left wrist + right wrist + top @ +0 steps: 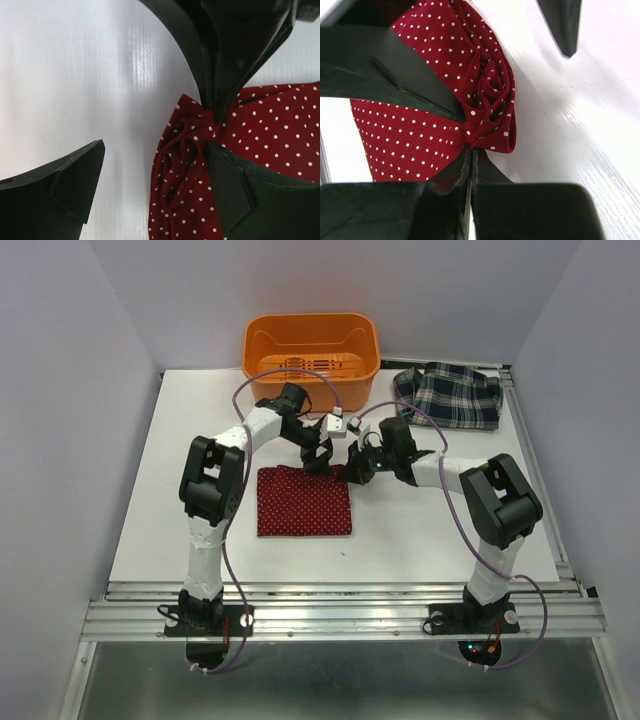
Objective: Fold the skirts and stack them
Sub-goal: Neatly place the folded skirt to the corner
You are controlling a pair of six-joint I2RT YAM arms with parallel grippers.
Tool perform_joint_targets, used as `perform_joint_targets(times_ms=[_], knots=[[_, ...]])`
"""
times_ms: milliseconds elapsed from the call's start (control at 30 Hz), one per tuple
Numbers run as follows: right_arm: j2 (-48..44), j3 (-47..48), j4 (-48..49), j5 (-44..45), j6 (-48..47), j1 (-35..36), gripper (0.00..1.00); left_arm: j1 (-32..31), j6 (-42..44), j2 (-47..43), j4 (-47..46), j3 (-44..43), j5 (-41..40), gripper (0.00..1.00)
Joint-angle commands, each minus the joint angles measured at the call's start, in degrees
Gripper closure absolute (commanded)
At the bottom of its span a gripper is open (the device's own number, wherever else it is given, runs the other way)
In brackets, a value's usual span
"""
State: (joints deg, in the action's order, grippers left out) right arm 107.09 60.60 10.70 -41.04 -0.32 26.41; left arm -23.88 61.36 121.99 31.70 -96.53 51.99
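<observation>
White table [180,440], pale walls round it. Orange bin [262,345] at far edge, centre. Plaid skirt [452,395] rumpled at far right, near bin. Red dotted skirt [303,502] lies folded approx mid-table, flat except far-right corner, which is bunched up. R gripper [471,155] pinched tight on that corner. L gripper [155,145] spread wide astride the bunch, one finger over cloth, other over bare table.

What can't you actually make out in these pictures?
Top view: the arms hide the far right corner of the red skirt.
Left wrist view: the left tool and frame edges cut off most of that skirt.
Right wrist view: the right tool hides the pinched cloth edge.
Top view: the plaid skirt is too small for counting folds.
</observation>
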Motion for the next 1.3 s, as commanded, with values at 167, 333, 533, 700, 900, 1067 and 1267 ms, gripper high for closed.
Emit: perform_joint_targets(times_ms=[167, 333, 533, 700, 900, 1067, 1267], knots=[[-2.5, 3.3, -1.1, -2.0, -1.9, 0.7, 0.99, 0.4, 6.1, 2.5, 11.2, -5.6, 2.3, 0.23], [-2.3, 3.9, -1.2, -2.2, -1.7, 0.7, 0.99, 0.4, 8.9, 2.5, 12.9, -6.1, 3.8, 0.42], [-2.1, 5.4, -1.6, -2.3, -2.0, 0.7, 0.99, 0.4, 9.6, 3.9, 15.5, -8.1, 4.3, 0.43], [-2.1, 6.1, -1.9, -2.6, -2.0, 0.7, 0.99, 0.3, 10.5, 5.2, 17.8, -10.0, 5.1, 0.37], [-1.8, 6.5, -1.9, -2.7, -1.7, 0.7, 0.99, 0.3, 11.1, 5.8, 18.8, -10.8, 5.1, 0.62], [-1.8, 6.6, -2.0, -0.4, 0.1, 0.7, 0.79, 0.4, 11.8, 6.0, 19.8, -11.0, 5.7, 0.99], [-3.7, 2.4, -2.3, 4.7, 5.6, 0.7, 0.27, 1.4, 11.2, 3.3, 16.7, -7.4, 6.6, 1.00]])
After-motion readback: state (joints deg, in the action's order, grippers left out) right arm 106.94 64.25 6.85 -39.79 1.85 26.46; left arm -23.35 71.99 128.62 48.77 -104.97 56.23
